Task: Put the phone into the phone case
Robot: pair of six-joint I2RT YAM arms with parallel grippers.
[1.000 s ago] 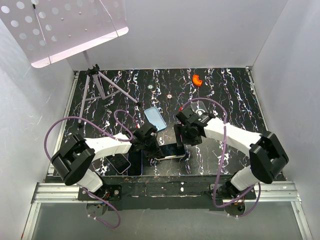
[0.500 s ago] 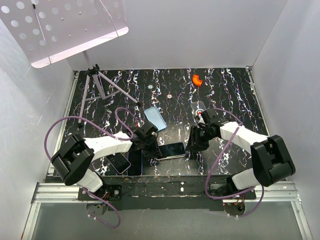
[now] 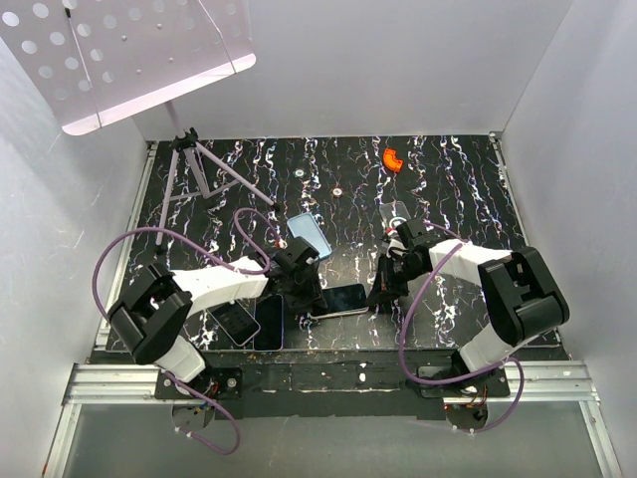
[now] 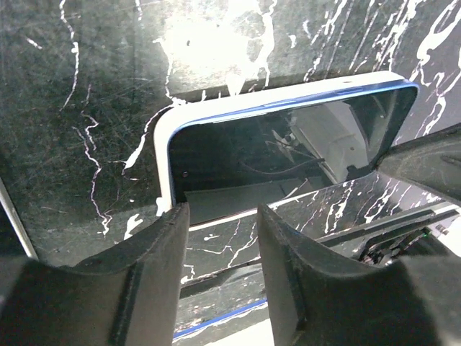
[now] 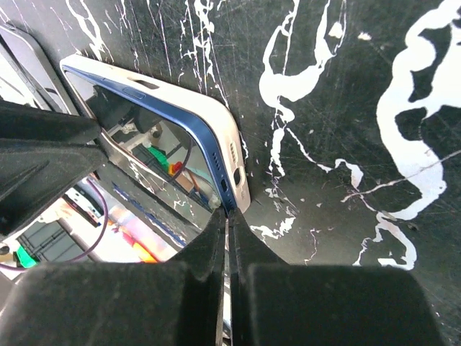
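We take this for a robotics lab cell: plain white walls (image 3: 557, 80) box in a black marbled table (image 3: 468, 179), two cabled robot arms (image 3: 219, 284) stand at an aluminium rail (image 3: 328, 383) along the table's near edge, and a perforated white panel (image 3: 119, 50) hangs over its far-left corner.

From above, the left gripper (image 3: 302, 287) covers the phone's (image 3: 340, 299) left end and the right gripper (image 3: 382, 291) is just beside its right end, so only the right end shows there. In the left wrist view the phone's near edge shows between the fingers (image 4: 151, 274), and its right end beside a dark blurred shape (image 4: 428, 162). A round bit (image 3: 336, 190) further off is too small to name.
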